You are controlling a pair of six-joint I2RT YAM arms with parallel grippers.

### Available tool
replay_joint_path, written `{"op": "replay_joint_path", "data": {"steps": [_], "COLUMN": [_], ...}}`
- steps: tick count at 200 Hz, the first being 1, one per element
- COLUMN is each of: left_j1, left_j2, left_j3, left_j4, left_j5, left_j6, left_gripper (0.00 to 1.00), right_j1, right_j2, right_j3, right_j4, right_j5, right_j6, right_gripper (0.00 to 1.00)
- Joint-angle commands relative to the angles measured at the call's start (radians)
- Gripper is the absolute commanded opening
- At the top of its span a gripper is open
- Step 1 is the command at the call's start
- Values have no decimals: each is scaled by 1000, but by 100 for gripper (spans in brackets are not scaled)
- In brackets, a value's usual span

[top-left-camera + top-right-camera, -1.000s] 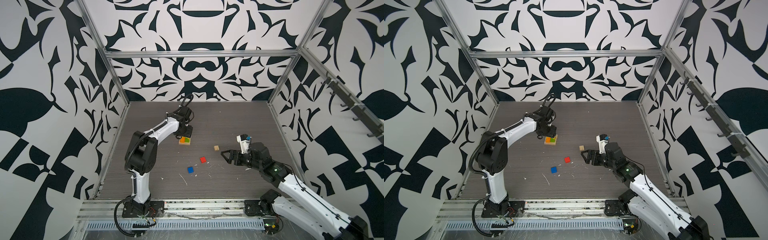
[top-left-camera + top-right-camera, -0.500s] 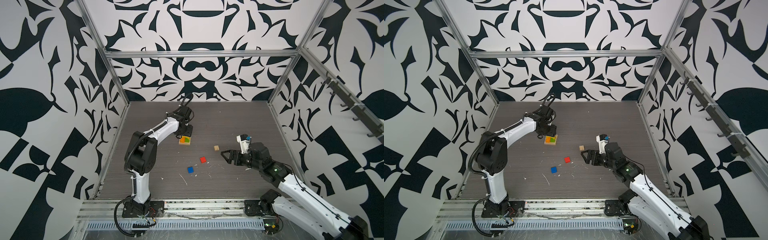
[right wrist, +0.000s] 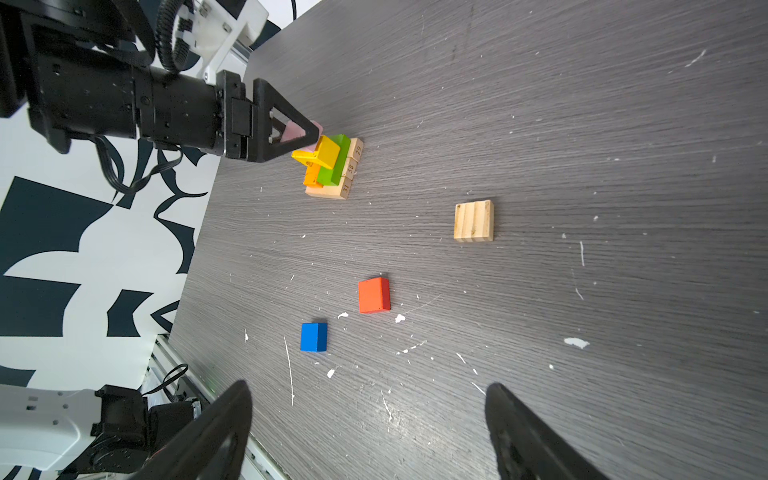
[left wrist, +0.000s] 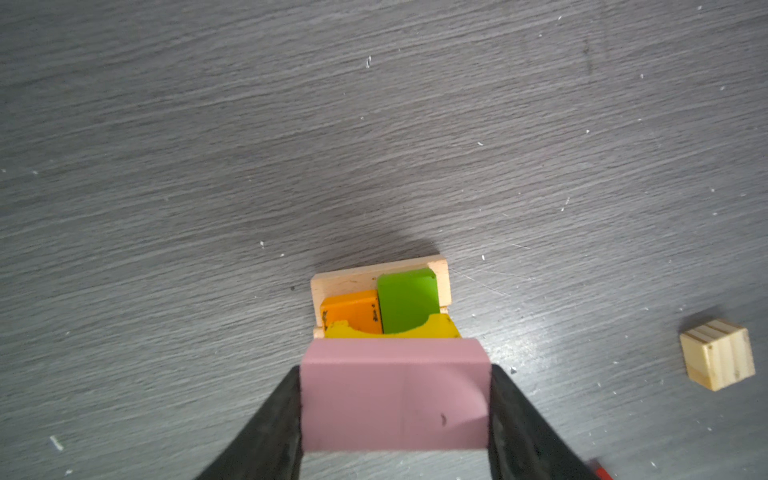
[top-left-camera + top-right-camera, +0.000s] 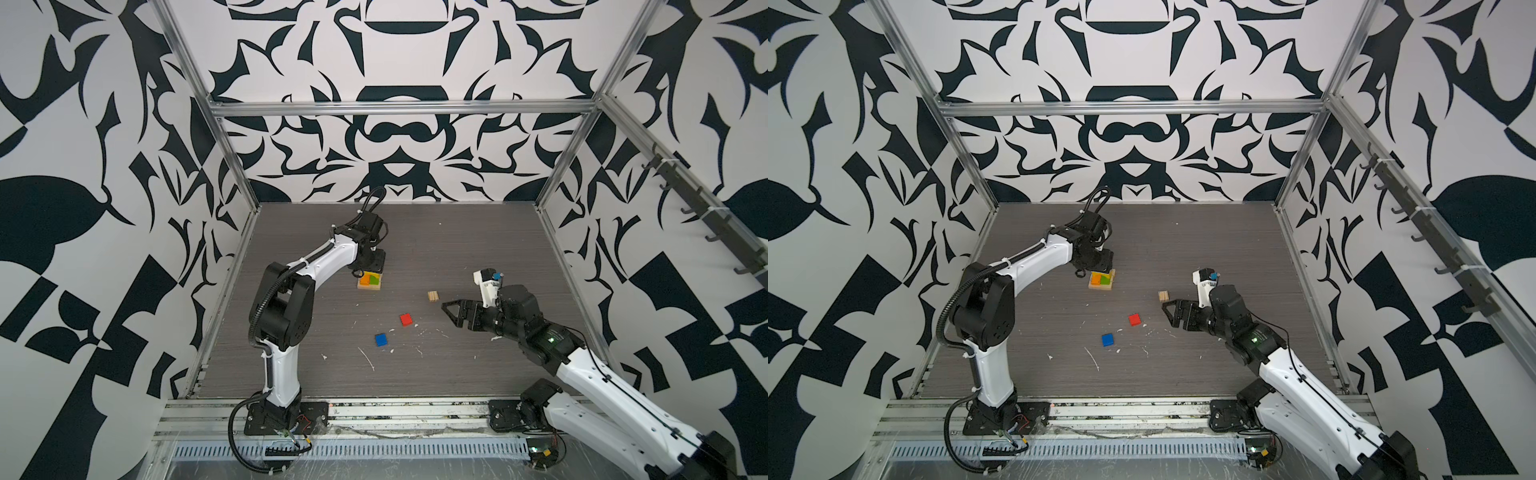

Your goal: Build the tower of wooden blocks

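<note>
- Pink block (image 4: pixel 395 395) is clamped side to side between the jaws of the left gripper (image 4: pixel 395 374). It hangs right at the tower (image 5: pixel 370 281), left of centre in both top views.
- Tower so far: tan plank base (image 4: pixel 345 282), with orange block (image 4: pixel 351 311) and green block (image 4: pixel 407 299) side by side on it. Yellow block (image 4: pixel 390 330) sits on top along one edge, its arch cut-out facing over them.
- Step in hand, as judged: seating pink on top of yellow as the next layer. Whether pink already touches yellow cannot be told from these views.
- Next move calls for squaring pink's long edge over yellow, lowering it straight, then opening the jaws without dragging.
- In the right wrist view yellow looks to overhang the orange side, so a sideways nudge could tip it.
- The right gripper (image 3: pixel 368 388) has its jaws wide apart and is empty. It hovers low over the worktop (image 5: pixel 457 249), right of centre in the top views and well apart from the tower.
- Loose pieces left: tan cube (image 5: pixel 433 296) just beside the right gripper's tips, red block (image 5: pixel 406 319) near centre, blue block (image 5: pixel 381 339) lower left of red. All lie flat on the worktop, apart from each other.
- Obstructions: nothing stands between the held block and the tower. The left gripper covers the tower's upper edge in the top views.
- Some white flecks (image 5: pixel 415 332) are scattered over the lower centre of the worktop, none in the path.
</note>
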Motion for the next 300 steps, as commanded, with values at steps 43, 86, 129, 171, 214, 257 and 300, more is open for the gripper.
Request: {"op": "replay_joint_path", "data": {"steps": [43, 86, 129, 171, 214, 257, 300], "left_j1": [6, 6, 4, 5, 5, 4, 3], "left_j2": [-33, -46, -45, -36, -38, -36, -36], "left_j3": [-24, -36, -39, -39, -48, -42, -39], "left_j4": [-4, 0, 4, 5, 6, 2, -3], "left_j5": [-1, 5, 7, 17, 17, 18, 21], "left_j6": [-17, -19, -24, -35, -40, -38, -34], "left_gripper": [33, 34, 37, 44, 52, 60, 71], "right_j1": [5, 5, 5, 4, 5, 5, 5], "right_j2": [-9, -11, -18, -18, -17, -14, -14], "right_j3": [30, 24, 22, 21, 19, 19, 19], "right_j4": [9, 13, 10, 11, 10, 14, 15], "right_j5": [16, 15, 15, 15, 16, 15, 16], "right_j6": [-19, -14, -13, -13, -12, -12, -12], "right_gripper": [91, 91, 91, 91, 91, 91, 91]}}
